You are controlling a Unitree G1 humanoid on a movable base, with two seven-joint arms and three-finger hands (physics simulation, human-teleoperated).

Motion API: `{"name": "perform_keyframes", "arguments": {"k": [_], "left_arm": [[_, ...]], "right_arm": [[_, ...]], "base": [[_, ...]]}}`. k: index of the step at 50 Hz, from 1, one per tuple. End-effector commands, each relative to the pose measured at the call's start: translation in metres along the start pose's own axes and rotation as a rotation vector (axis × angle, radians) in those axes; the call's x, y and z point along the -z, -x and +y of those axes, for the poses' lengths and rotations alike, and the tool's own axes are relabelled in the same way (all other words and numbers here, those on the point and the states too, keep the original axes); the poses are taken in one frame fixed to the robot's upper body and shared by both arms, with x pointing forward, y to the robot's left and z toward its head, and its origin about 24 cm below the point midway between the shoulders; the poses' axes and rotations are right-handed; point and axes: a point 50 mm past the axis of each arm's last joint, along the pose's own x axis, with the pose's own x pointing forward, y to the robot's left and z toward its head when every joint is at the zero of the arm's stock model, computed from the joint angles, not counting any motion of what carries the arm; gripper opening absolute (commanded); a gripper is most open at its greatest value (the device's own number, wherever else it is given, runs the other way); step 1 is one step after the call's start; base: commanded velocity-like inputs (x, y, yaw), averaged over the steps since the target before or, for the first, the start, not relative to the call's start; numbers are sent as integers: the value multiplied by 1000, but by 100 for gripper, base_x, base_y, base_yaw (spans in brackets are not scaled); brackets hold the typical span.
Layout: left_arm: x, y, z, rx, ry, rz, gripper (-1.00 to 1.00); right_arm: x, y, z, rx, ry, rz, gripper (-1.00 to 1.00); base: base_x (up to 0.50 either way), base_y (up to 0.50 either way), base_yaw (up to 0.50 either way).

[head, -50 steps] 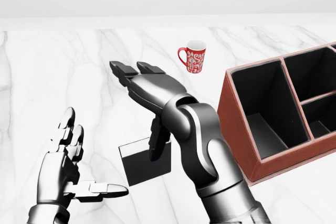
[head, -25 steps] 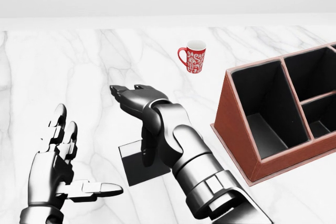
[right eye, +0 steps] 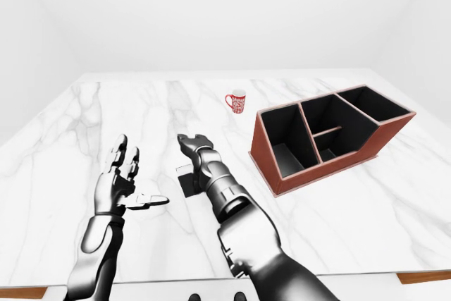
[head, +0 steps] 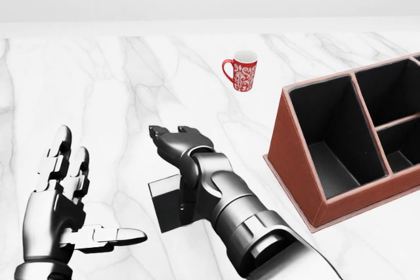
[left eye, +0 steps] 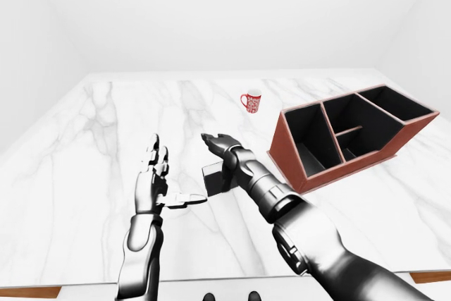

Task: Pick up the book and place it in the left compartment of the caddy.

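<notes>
right hand (head: 178, 141) spread wide over the book (head: 169, 200) on the marble table (head: 98, 83), thumb down beside it. left hand (head: 59, 204) open too, caddy (head: 298, 172) well right.

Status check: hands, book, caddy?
Both hands open: right hand over the book, left hand beside it. Book upright on the table. Caddy empty, path clear.

A red mug (head: 241, 71) with a white pattern (white inside too) stands upright on the white marble table (head: 118, 90), toward twelve o'clock in the head view. Its handle points to nine o'clock. A plain white wall (left eye: 225, 12) rises beyond the table.
</notes>
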Motion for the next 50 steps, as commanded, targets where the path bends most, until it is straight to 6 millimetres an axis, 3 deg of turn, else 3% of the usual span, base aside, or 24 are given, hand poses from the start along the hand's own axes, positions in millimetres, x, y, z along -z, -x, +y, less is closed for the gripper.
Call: {"name": "perform_keyframes", "arguments": {"k": [1,7,8,9,10,34,42,50], "left_arm": [[-2,1,1,-3,15,-13,100],[-3,1,1,0,19,-12,100],[-2,0,1,0,19,-12,100],[-2,0,1,1,19,-11,100],[-2,0,1,2,19,-11,100],[-2,0,1,-1,21,-8,100],[-1,-1,2,-2,24,-8,100],[-2,0,2,-4,25,-6,100]], "right_arm": [[2,-1,19,-27,45,26,100],[0,-2,23,-30,79,26,96],[0,-2,24,-36,84,26,35],[0,-2,26,-43,95,26,-66],[0,-2,27,-41,100,26,-100],[4,-1,20,38,92,32,-100],[4,0,-5,152,56,23,-100],[-6,9,-60,366,-78,-38,-100]], "base": [[0,0,0],[0,0,0],[0,0,0],[0,0,0],[0,0,0],[0,0,0],[0,0,0],[0,0,0]]}}
